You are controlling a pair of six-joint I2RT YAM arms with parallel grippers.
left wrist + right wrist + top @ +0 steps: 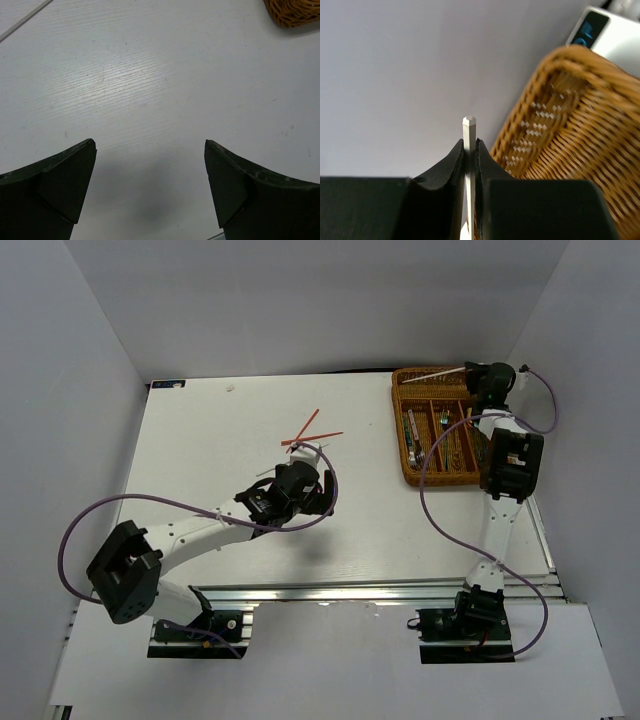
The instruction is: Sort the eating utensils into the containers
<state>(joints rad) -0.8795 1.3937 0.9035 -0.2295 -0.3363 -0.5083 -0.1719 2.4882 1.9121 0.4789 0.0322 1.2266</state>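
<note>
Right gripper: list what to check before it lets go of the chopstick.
1. Grip: right gripper shut on the chopstick - ok.
2. Position: it hangs over the far end of the tray - ok.
3. Chopstick lined up with the crosswise slot - cannot tell.
4. Left gripper open, away from the tray - ok.
5. Table cleared: red chopsticks lie on it - not ok.

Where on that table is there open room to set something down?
Bare table lies left of the red chopsticks, and between the left gripper and the wicker tray. Crowded: the tray itself, utensils inside, the right gripper holding a white chopstick over it.
</note>
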